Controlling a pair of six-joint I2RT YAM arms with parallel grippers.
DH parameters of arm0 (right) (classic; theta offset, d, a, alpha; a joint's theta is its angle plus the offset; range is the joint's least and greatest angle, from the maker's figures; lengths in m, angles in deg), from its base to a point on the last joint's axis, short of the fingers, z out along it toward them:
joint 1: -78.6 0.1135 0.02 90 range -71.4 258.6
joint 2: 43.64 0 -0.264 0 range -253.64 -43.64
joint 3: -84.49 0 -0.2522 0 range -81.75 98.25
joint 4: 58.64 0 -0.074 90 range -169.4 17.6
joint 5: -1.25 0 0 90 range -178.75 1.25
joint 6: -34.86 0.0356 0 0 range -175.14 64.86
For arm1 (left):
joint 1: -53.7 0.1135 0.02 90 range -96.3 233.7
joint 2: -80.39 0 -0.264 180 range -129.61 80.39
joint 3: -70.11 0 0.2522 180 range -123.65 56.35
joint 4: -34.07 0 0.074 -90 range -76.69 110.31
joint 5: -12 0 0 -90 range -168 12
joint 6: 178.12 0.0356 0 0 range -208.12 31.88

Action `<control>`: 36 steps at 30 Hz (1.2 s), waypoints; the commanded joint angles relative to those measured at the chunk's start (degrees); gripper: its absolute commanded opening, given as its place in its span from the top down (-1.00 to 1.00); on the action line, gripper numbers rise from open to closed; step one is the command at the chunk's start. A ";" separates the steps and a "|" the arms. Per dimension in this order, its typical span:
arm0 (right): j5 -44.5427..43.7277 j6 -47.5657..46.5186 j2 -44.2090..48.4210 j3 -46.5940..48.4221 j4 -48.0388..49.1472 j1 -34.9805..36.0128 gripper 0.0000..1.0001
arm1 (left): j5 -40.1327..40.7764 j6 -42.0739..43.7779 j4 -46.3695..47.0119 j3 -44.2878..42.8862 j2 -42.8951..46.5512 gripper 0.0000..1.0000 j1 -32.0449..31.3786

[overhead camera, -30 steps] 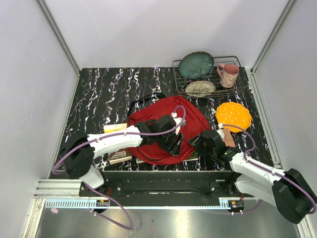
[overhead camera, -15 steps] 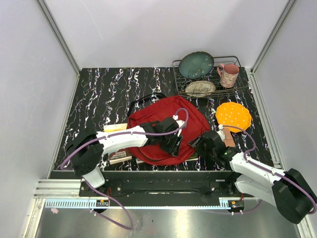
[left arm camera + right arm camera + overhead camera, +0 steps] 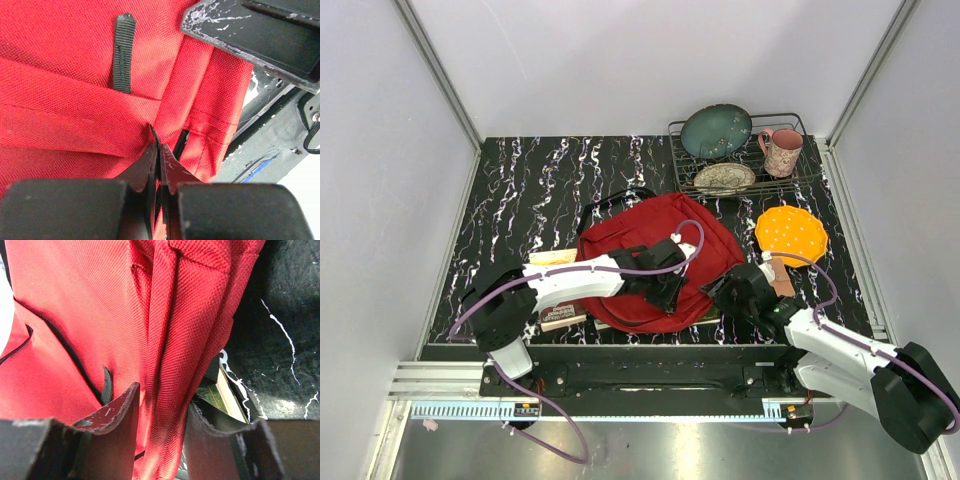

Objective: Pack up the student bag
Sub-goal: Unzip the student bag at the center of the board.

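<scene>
Red backpack (image 3: 638, 232) lies flat on the black marbled desk (image 3: 525, 190), toward its front edge, under the left arm. The left jaws are pinched almost together on a thin black bit at a seam of its front. The right jaws, part open, clamp a fold of its right edge.

No writing, brand or number can be read in any view. The student bag (image 3: 642, 238) shows only red fabric with black zips, tabs and a strap, and the cover of the book (image 3: 560, 316) beside it is too small to make out.
</scene>
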 commanded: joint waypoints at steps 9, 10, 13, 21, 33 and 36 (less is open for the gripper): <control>-6.42 0.07 1.08 1.13 -1.91 0.16 0.73 | 9.62 1.84 -0.68 1.69 7.17 1.00 -0.30; -6.68 0.07 0.99 1.22 -2.09 -0.10 0.80 | 10.42 1.92 -1.04 2.13 8.23 1.00 -0.22; -6.86 0.16 0.47 1.31 -2.80 -1.42 1.00 | 13.50 2.19 -2.27 4.07 12.45 1.00 -0.22; -1.07 -3.00 -0.76 2.80 -2.62 -10.02 1.00 | 18.94 1.75 -5.43 9.51 23.25 1.00 0.49; 13.17 -10.92 -3.32 7.81 -5.33 -14.87 -0.18 | 20.11 0.52 -5.18 11.11 29.43 1.00 0.84; 15.20 -10.74 0.10 7.37 -11.48 -14.87 -0.58 | 17.73 0.26 -2.63 9.88 27.07 1.00 0.84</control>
